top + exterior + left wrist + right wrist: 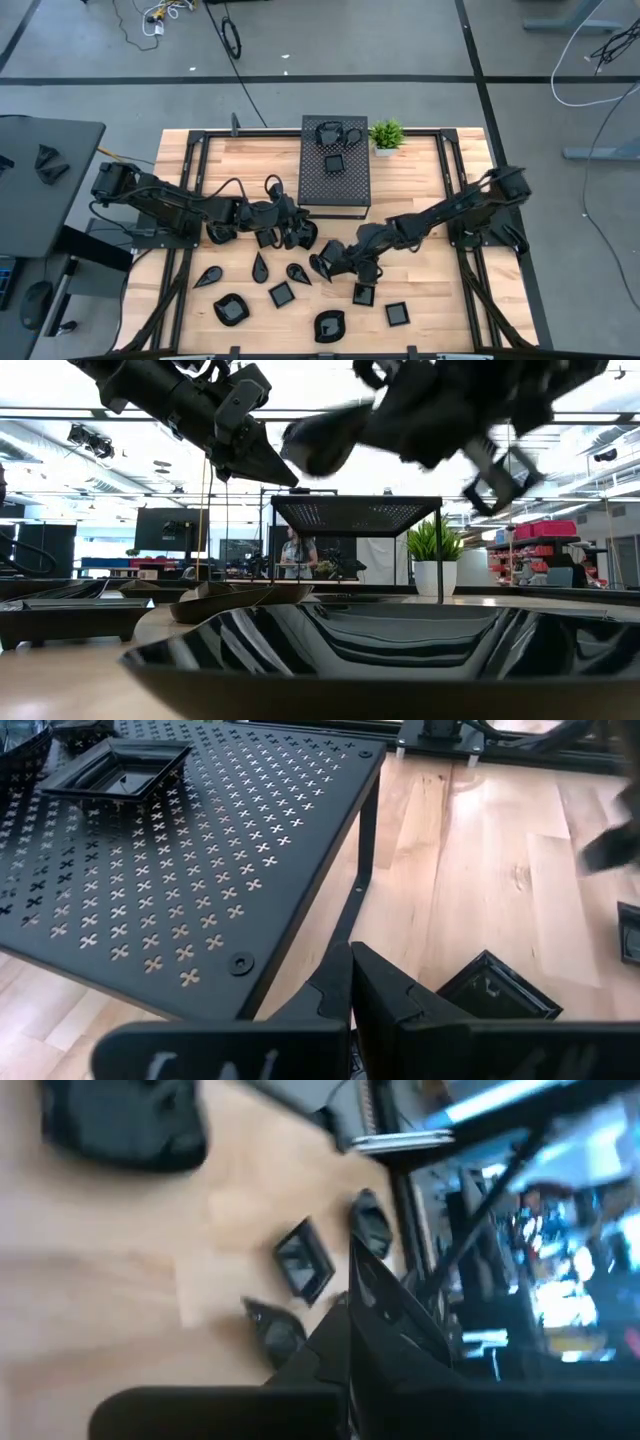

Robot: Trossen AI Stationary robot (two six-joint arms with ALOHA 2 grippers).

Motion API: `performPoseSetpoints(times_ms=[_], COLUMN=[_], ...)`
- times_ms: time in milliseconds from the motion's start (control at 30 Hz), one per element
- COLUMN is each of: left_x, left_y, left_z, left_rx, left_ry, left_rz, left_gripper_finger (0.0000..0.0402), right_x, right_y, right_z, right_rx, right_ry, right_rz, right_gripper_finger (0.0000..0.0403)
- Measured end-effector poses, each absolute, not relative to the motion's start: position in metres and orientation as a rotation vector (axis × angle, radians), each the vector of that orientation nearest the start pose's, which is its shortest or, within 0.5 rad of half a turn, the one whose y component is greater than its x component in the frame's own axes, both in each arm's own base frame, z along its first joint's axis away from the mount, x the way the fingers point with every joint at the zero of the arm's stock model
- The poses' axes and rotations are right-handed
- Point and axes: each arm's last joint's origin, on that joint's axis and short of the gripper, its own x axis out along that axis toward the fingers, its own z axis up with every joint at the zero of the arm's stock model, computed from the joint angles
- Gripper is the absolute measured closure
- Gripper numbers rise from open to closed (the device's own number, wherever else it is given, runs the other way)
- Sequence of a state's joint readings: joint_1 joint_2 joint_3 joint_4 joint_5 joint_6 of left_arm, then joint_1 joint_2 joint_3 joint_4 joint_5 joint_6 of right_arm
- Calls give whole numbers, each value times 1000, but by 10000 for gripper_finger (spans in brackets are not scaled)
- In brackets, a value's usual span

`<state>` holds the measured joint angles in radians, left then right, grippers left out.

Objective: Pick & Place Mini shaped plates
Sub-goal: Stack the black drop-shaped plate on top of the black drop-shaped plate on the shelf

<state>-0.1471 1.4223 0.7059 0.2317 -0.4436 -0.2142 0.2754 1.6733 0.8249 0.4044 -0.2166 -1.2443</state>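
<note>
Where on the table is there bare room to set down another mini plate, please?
Bare wood lies right of the perforated box, below the potted plant, and left of the box near the frame. The front strip is crowded with mini plates and both grippers.

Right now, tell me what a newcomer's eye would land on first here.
First, the black perforated box at the back middle of the wooden table, with small dishes on top and a green plant beside it. Next, the black dishes scattered along the front. Both arms reach in above them, left gripper and right gripper shut, close together.
</note>
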Motion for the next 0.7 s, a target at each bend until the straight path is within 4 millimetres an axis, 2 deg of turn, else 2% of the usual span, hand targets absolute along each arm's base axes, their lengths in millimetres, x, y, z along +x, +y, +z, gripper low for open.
performPoseSetpoints(times_ms=[100,233,300,367,433,533,600,700], left_x=[287,286,286,286,286,287,287,287], left_y=[-30,-29,-29,-29,-29,-28,-27,-22], left_z=[205,205,204,205,205,205,205,205], left_rx=[-73,-68,-66,-55,-37,-32,-34,-37], left_ry=[433,435,436,438,441,438,438,437], left_rz=[353,367,368,365,361,361,368,384], left_gripper_finger=[394,394,394,394,394,394,394,394], right_x=[315,290,278,268,257,246,243,242], right_y=[95,86,78,64,49,24,0,-39], right_z=[211,248,266,282,295,306,309,301], right_rx=[-1025,-749,-625,-528,-535,-588,-592,-599], right_ry=[91,171,219,244,257,271,300,391], right_rz=[637,552,420,198,38,-77,-167,-241], right_gripper_finger=[401,401,399,396,397,401,401,401])
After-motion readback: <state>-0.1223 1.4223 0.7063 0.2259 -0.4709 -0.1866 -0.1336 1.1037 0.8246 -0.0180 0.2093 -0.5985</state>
